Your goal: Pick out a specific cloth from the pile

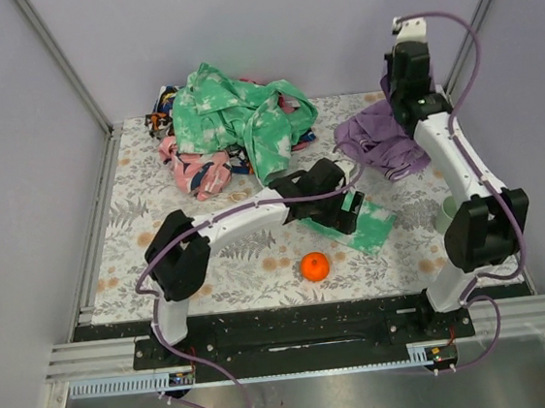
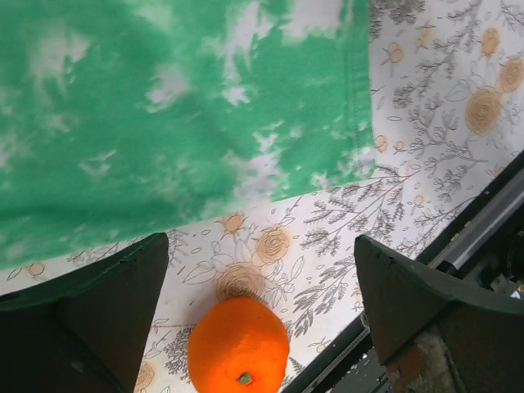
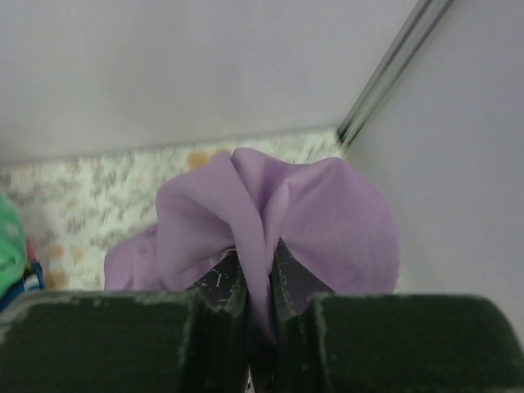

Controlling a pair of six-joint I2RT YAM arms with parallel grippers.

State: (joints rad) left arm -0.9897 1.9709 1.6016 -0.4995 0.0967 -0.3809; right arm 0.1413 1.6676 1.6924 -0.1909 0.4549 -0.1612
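Note:
The lavender cloth (image 1: 379, 140) hangs bunched at the back right, apart from the pile (image 1: 231, 130) of green-and-white, pink and dark print fabrics at the back middle. My right gripper (image 1: 402, 109) is shut on a fold of the cloth (image 3: 270, 221), pinched between its fingers. My left gripper (image 1: 351, 211) is open and empty, low over a separate green-and-white cloth (image 2: 172, 106) and near an orange (image 2: 237, 344) that lies clear of its fingers (image 2: 106, 303).
The orange (image 1: 315, 266) lies at the front middle of the floral table cover (image 1: 259, 264). A pale cup (image 1: 448, 213) stands near the right edge. Walls and metal posts close the back and sides. A dark rail (image 2: 458, 246) runs along the front edge.

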